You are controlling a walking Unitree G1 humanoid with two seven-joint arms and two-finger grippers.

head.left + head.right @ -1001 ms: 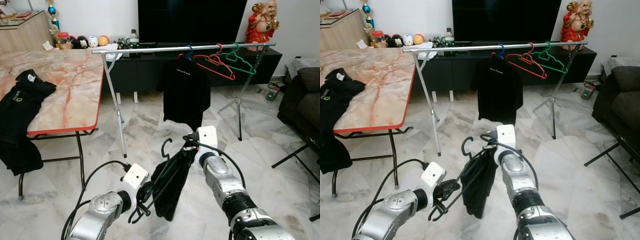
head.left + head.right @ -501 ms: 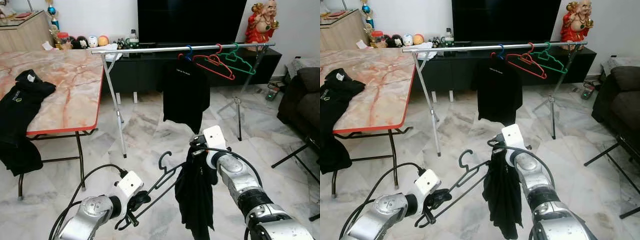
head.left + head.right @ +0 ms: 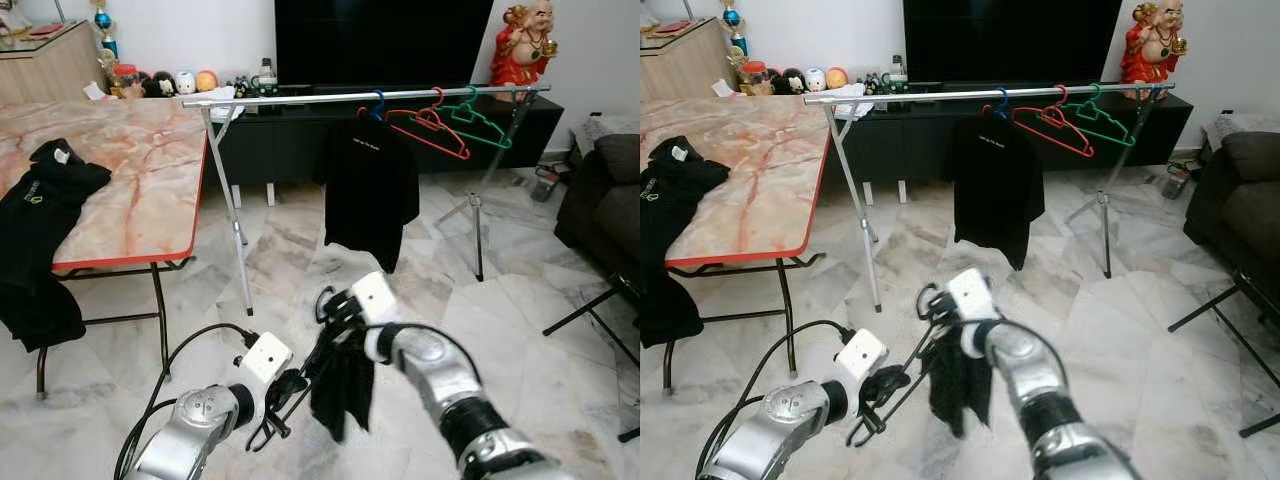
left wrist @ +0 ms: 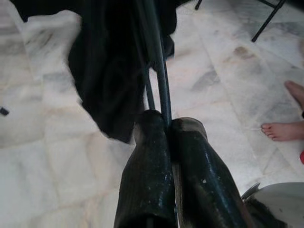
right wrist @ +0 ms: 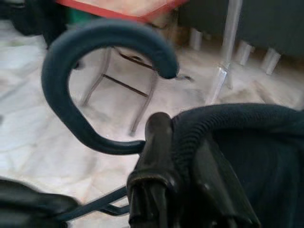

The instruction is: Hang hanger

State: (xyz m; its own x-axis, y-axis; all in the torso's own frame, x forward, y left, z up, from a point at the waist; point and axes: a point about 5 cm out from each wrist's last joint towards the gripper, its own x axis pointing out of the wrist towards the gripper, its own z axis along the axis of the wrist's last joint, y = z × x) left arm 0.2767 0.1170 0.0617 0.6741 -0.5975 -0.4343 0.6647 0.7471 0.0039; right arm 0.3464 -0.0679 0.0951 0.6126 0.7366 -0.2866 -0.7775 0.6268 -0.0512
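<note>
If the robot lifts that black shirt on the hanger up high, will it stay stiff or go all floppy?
Probably floppy: the black shirt already sags in loose folds off the hanger. It looks light, since a plastic hanger carries it. It may swing or slide, because the left hand pinches only the hanger and the right hand only the collar.

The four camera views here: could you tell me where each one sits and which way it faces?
Left eye view: head camera, looking forward and down at the clothes rail, both arms low in the frame.
Right eye view: the same scene, shifted slightly.
Left wrist view: along the left gripper, shut on the black hanger.
Right wrist view: along the right gripper at the hanger's hook.
All four share the hanger with its black shirt.
</note>
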